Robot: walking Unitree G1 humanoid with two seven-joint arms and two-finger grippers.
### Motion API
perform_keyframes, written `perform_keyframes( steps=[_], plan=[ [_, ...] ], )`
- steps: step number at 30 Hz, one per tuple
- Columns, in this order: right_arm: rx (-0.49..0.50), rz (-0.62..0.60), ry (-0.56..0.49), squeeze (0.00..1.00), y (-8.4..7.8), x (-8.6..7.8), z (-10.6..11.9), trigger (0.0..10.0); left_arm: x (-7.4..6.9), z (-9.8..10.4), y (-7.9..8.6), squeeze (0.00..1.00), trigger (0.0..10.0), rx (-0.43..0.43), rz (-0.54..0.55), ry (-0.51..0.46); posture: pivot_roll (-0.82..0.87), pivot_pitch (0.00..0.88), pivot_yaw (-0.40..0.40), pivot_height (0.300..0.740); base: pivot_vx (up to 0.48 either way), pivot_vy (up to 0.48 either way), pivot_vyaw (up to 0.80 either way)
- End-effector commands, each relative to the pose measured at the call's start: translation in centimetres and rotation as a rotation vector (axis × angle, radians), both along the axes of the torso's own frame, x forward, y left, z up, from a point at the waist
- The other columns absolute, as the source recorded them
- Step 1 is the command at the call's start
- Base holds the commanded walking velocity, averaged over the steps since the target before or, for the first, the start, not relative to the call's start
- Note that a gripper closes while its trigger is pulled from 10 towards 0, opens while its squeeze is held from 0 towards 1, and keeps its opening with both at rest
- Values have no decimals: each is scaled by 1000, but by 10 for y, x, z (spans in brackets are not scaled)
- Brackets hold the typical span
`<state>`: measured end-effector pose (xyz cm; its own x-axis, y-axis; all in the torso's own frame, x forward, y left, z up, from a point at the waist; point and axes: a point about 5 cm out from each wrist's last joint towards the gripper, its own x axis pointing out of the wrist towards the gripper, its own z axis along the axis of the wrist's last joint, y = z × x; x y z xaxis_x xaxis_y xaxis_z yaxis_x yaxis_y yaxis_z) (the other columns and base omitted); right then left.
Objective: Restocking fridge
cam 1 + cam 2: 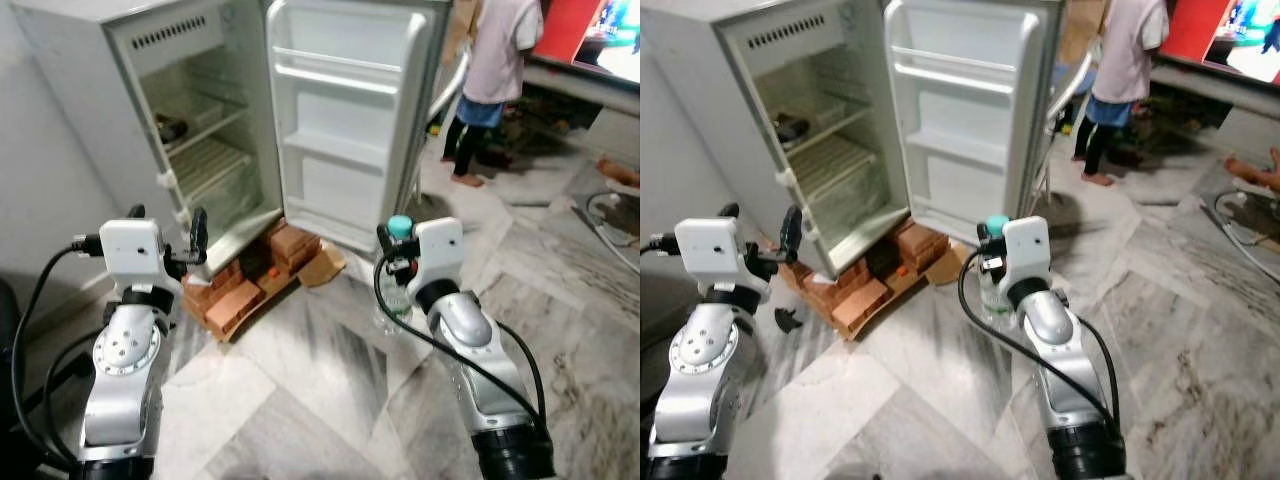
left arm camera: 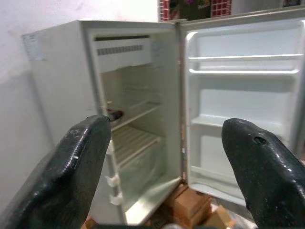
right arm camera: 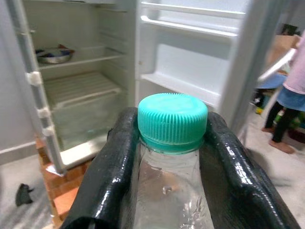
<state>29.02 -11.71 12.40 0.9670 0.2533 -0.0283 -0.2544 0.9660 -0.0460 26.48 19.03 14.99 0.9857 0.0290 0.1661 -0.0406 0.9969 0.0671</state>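
A small white fridge [image 1: 190,120] stands ahead on the left, its door [image 1: 350,130] swung wide to the right with bare door shelves. A metal bowl [image 3: 54,55] sits on the upper inner shelf. My right gripper [image 1: 397,250] is raised in front of the door and shut on a clear plastic bottle [image 3: 171,191] with a teal cap [image 1: 400,226], the fingers [image 3: 228,167] clamping its neck. My left gripper [image 1: 167,225] is held up facing the fridge opening, open with nothing between its fingers [image 2: 81,167].
The fridge rests on red bricks [image 1: 240,290] with a scrap of cardboard [image 1: 325,265] beside them. A person [image 1: 495,70] stands at the back right. Cables [image 1: 610,215] lie on the marble floor at the right. A small black object [image 1: 787,320] lies near the bricks.
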Motion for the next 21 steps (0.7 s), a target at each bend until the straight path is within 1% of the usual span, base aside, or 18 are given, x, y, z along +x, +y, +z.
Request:
perform_keyframes(
  steps=[1,2,4,5,6,10,14,15,21],
  plan=[
    [3,18,-54,0,8,1,9,10000,-1,0,1,0,10000,2,-4,3,74,17,-28,740,454,0,0],
    [-5,13,-61,0,8,1,9,10000,-1,0,0,0,10000,-1,-7,5,74,17,-28,740,454,0,0],
    [-9,23,-37,0,7,1,7,10000,-2,-2,-1,0,10000,-5,-10,10,75,16,-30,740,454,0,0],
    [9,59,-30,0,8,1,8,10000,-3,-3,-2,0,10000,-10,-12,16,75,16,-31,740,454,0,0],
    [-3,51,-42,0,7,2,9,10000,-3,-4,-2,0,10000,-13,-13,18,77,16,-33,740,454,0,0],
    [10,17,-80,0,3,6,14,10000,-4,-5,-4,0,10000,-8,-22,19,84,14,-37,740,454,0,0],
    [15,12,-81,0,3,7,14,10000,-4,-6,-4,0,10000,-4,-32,22,84,12,-39,740,454,0,0],
    [13,-1,-80,0,2,7,13,10000,-5,-6,-7,0,10000,16,-48,17,84,10,-41,740,454,0,0],
    [4,-26,-75,0,-2,7,10,10000,-5,-6,-11,0,10000,4,-64,22,82,10,-39,740,455,0,0]
  ],
)
